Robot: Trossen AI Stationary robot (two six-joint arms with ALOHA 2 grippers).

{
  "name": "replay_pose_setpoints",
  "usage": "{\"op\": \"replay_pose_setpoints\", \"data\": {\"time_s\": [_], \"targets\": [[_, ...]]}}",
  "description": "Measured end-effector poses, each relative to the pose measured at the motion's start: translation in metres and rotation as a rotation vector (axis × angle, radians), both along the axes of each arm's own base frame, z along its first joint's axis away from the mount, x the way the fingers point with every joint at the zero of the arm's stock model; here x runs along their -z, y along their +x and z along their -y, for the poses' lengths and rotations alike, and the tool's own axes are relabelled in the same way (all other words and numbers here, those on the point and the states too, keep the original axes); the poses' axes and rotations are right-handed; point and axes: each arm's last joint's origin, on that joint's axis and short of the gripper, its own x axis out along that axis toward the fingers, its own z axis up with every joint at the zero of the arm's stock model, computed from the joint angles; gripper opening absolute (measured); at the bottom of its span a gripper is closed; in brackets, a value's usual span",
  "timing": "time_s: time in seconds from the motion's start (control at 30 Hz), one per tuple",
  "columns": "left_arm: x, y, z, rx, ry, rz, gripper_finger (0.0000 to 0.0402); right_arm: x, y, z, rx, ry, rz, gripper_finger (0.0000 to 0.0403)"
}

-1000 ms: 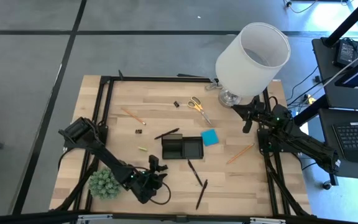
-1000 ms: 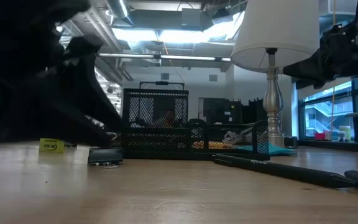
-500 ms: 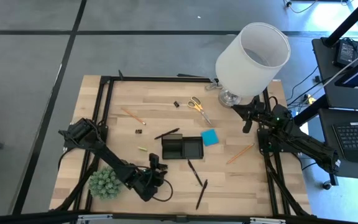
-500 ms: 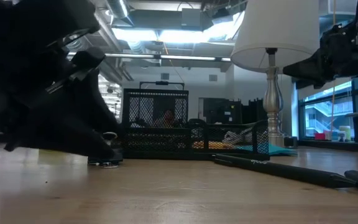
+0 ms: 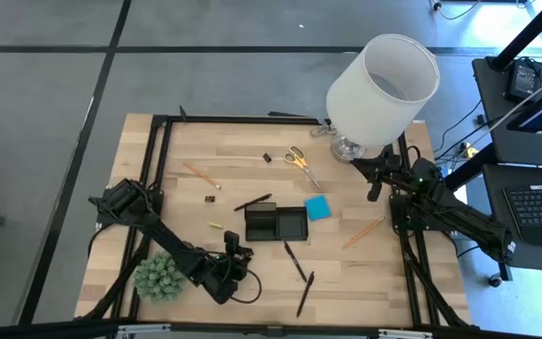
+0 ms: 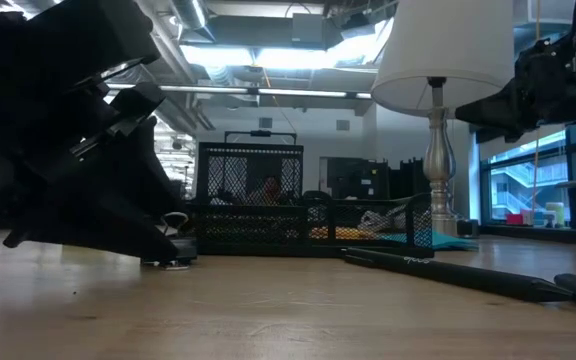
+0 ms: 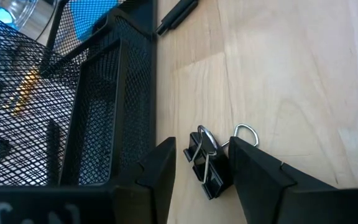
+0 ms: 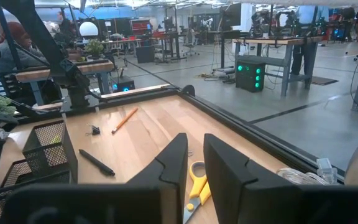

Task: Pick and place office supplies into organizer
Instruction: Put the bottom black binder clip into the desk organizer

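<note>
- We look down on a light wooden bench (image 5: pixel 196 202) with a dark arm at each side.
- The left end effector (image 5: pixel 236 254) sits low near the front edge, just in front of the organizer (image 5: pixel 276 225) — a black mesh tray near the middle of the bench.
- In the left wrist view its two fingers (image 7: pixel 156 171) stand apart, one on each side of a small black binder clip (image 7: pixel 208 168) that lies on the wood; the fingers are open and we cannot tell whether they touch the clip.
- That clip lies just beside the organizer's mesh wall.
- A green spiky plant ball (image 5: pixel 157 277) sits beside the left arm, near the front left corner.
- The right end effector (image 5: pixel 376 181) hangs at the right side of the bench, beside the base of a big white lamp (image 5: pixel 381 84); its fingers show a narrow gap with nothing between them.
- Yellow-handled scissors (image 5: pixel 299 162) lie near the back — close to the lamp.
- A bright blue pad (image 5: pixel 318 208) lies just right of the organizer.
- An orange pencil (image 5: pixel 363 232) lies further right, and another pencil (image 5: pixel 200 175) lies at back left.
- Two black pens (image 5: pixel 300 273) lie in front of the organizer, and a third pen (image 5: pixel 253 201) lies just behind its left end.
</note>
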Motion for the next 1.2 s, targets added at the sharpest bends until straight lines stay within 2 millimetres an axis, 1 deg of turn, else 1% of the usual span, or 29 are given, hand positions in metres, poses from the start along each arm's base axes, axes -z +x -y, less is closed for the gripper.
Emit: {"op": "replay_pose_setpoints", "data": {"time_s": [0.13, 0.5, 1.0, 1.13, 1.2], "targets": [[0.0, 0.0, 0.0, 0.001, -0.002, 0.002, 0.0131, 0.0, 0.0, 0.0, 0.0, 0.0, 0.0, 0.0058], [0.0, 0.0, 0.0, 0.001, -0.002, 0.002, 0.0065, 0.0, 0.0, 0.0, 0.0, 0.0, 0.0, 0.0058], [-0.002, 0.002, 0.001, -0.002, -0.01, 0.025, 0.0011, 0.0, 0.0, 0.0, 0.0, 0.0, 0.0, 0.0058], [-0.009, 0.001, 0.002, 0.01, -0.046, 0.03, 0.0004, 0.0, 0.0, 0.0, 0.0, 0.0, 0.0, 0.0058], [-0.019, 0.001, 0.002, 0.025, -0.086, 0.041, 0.0004, 0.0, 0.0, 0.0, 0.0, 0.0, 0.0, 0.0058]]}}
